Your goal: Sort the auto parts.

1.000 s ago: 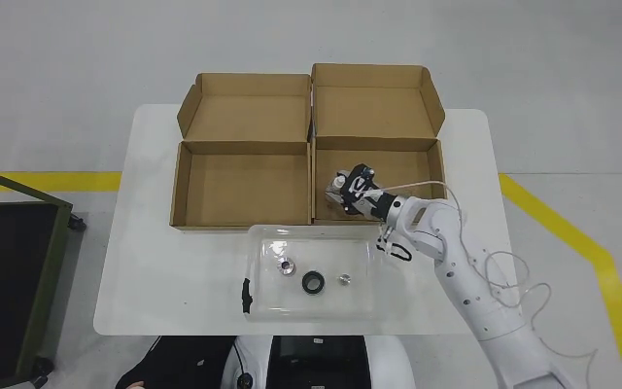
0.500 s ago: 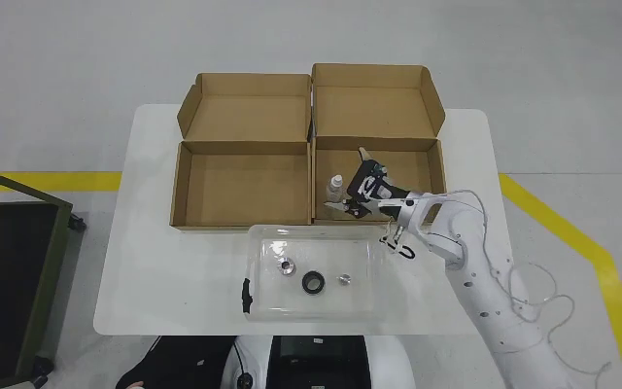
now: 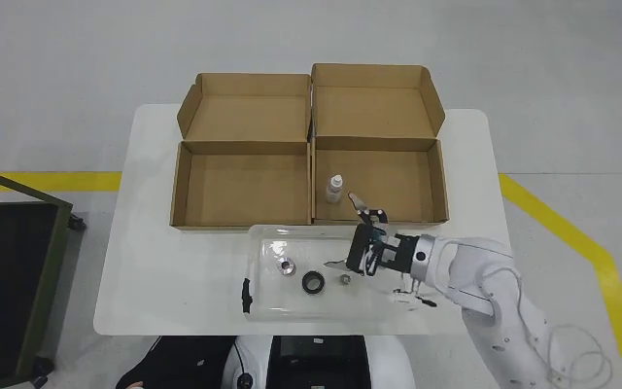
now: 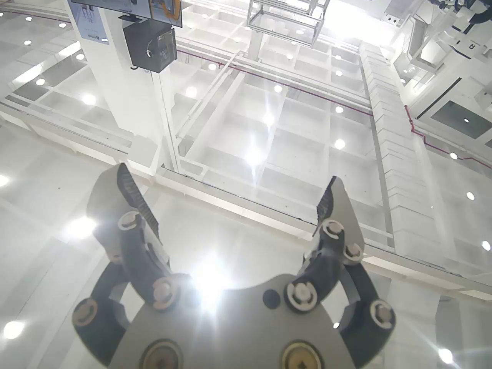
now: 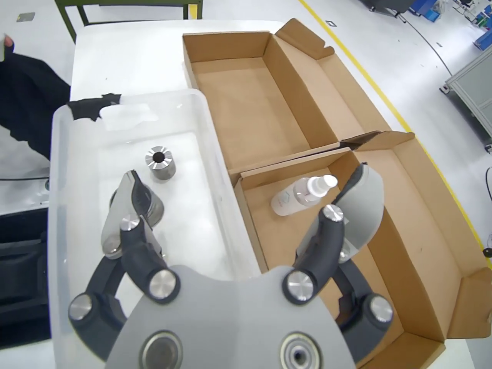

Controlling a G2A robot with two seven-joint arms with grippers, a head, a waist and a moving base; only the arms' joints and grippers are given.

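1. currently the right gripper (image 3: 347, 233) holds nothing, and its fingers are spread wide. it straddles the line where the clear bin (image 3: 292, 228) meets the right box (image 3: 398, 185), with one finger over the bin and the other over the box.
2. a small white bottle (image 3: 334, 188) is in the right box, in the near corner by the wall next to the left box (image 3: 243, 190). i cannot tell whether it stands or lies. it is near the finger over the box but apart from it.
3. three parts lie in the clear bin. a metal cylinder (image 3: 286, 265) is toward the robot's left, and a black ring (image 3: 313, 282) is near it, a little closer to the robot. a small metal part (image 3: 343, 279) sits close by the finger that hangs over the bin.
4. a strip of black tape (image 3: 246, 295) sticks to the bin's left end.
5. the left gripper (image 4: 230, 201) points up at a ceiling, its fingers wide apart and gripping nothing.
6. both boxes stand side by side on the white table (image 3: 155, 243) with their lids folded back. the bin lies just in front of them, on the robot's side.
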